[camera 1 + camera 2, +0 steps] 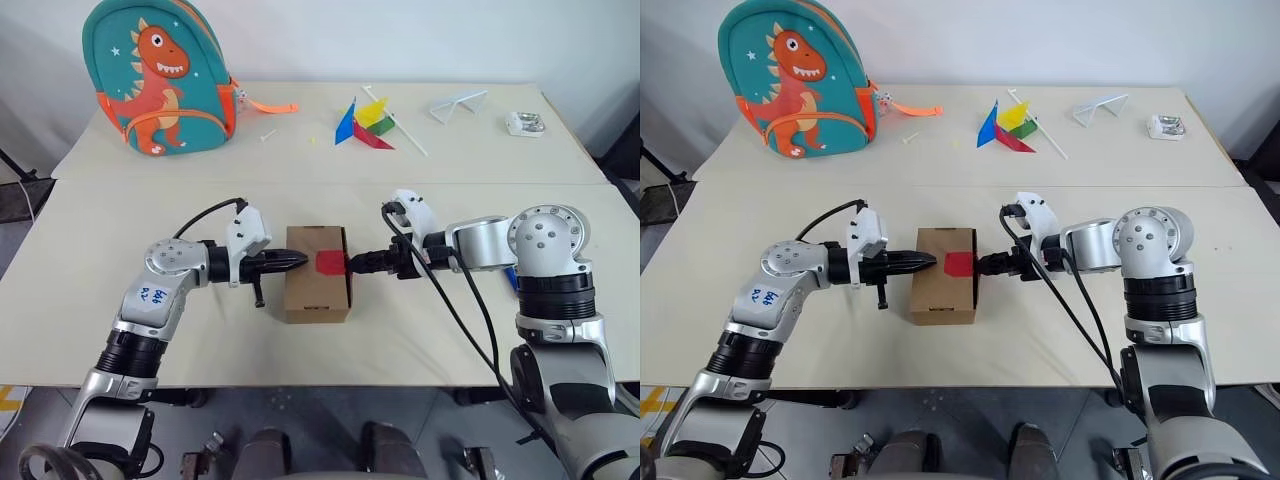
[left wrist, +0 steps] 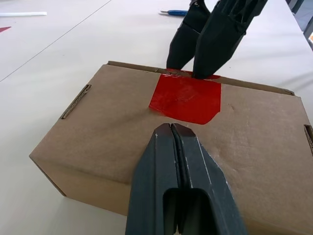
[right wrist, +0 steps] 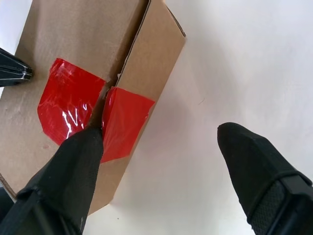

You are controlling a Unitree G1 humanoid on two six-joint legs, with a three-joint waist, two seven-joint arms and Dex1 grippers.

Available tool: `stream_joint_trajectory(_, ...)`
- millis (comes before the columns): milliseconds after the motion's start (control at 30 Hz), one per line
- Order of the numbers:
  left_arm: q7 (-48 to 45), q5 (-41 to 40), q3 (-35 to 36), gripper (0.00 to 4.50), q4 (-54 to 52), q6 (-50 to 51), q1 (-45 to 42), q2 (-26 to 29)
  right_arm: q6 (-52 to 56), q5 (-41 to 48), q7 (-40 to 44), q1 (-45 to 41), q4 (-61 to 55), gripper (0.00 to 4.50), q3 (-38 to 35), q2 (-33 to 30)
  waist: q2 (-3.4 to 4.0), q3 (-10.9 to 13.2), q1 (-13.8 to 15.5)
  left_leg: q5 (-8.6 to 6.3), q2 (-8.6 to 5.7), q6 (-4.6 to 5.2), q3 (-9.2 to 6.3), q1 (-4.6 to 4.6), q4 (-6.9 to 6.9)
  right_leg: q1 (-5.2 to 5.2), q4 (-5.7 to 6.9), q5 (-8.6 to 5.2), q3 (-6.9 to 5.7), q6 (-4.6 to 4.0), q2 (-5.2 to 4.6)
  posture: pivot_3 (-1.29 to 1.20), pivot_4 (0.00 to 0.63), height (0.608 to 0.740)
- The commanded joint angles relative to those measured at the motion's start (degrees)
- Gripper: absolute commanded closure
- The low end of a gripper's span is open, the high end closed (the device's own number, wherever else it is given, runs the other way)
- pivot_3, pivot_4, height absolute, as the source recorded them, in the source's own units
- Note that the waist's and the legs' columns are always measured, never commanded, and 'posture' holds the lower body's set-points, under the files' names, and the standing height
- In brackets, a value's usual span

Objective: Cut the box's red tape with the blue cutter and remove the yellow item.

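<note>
surface: two pale beige tables (image 1: pixel 200 340) butted together, seam running left-right between the near one and the far one; matte, bare around the box
room: white wall behind far table; grey floor at near edge; dark stand legs at far left
box: one, brown cardboard carton (image 1: pixel 317 285), near table, centre, between the two grippers; lies flat, flaps closed
red tape: one patch (image 1: pixel 330 262), on the box top at its right edge, folding over onto the right side wall; in the right wrist view it looks split along the flap edge
blue cutter: one, a slim blue stick (image 2: pixel 174 12), lying on the table beyond the box in the left wrist view; apart from both grippers
yellow item: can't see it, box shut
left gripper: (image 1: pixel 296 261) comes in from the left, fingers pressed together, nothing held; tip over the left part of the box top, short of the tape; contact with the cardboard unclear
right gripper: (image 3: pixel 161 147) comes in from the right, fingers spread wide; one finger (image 3: pixel 78 161) at the tape where it wraps the top edge, the other off the box over bare table
backpack: one, teal with orange dinosaur (image 1: pixel 160 75), upright, far table, far left
pinwheel: one, multicoloured blades on white stick (image 1: pixel 368 122), lying on far table, centre
white wire frame: one (image 1: pixel 458 103), far table, right of pinwheel
small white object: one (image 1: pixel 524 123), far table, far right; can't tell what it is
grippers count: two
</note>
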Motion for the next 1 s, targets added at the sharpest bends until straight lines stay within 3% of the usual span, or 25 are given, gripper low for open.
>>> stream_joint_trajectory(33, -0.2, 1.1, -1.3, 4.50, 0.3, -0.4, -0.2, -0.4, 0.8, -2.6, -0.7, -0.4, -1.0, 0.59, 2.4, -0.4, 0.00, 0.0, 0.0, 0.00, 0.00, 0.00, 0.00, 0.00, 0.00, 0.00, 0.00, 0.00, 0.00, 0.00, 0.00, 0.00, 0.150, 0.740)
stream_joint_trajectory(400, 0.1, 1.9, -2.8, 4.50, 1.3, -1.5, -0.6, -2.7, 0.8, -7.1, -0.5, 0.0, -3.4, 0.59, 7.3, -0.6, 0.00, 0.0, 0.0, 0.00, 0.00, 0.00, 0.00, 0.06, 0.01, 0.06, 0.01, 0.00, 0.00, 0.00, 0.00, 0.00, 0.150, 0.740)
stream_joint_trajectory(700, 1.4, 2.9, -4.0, 4.50, 0.5, 2.2, 0.7, -1.7, -0.4, -13.9, 6.8, 0.3, -9.2, 0.59, 12.2, -7.3, -0.03, -0.1, 0.5, -0.01, -0.01, 0.03, -0.05, 0.09, 0.02, 0.17, -0.04, 0.00, 0.00, 0.00, 0.00, 0.00, 0.150, 0.740)
stream_joint_trajectory(1000, 2.2, 2.8, -4.4, 4.50, -0.7, 4.5, 1.3, -1.2, -2.5, -19.4, 12.7, 1.9, -11.1, 0.59, 14.0, -10.2, -0.08, -0.2, 1.1, -0.02, -0.01, 0.04, 0.02, 0.08, 0.03, 0.15, -0.15, 0.00, 0.00, 0.00, 0.00, 0.00, 0.150, 0.740)
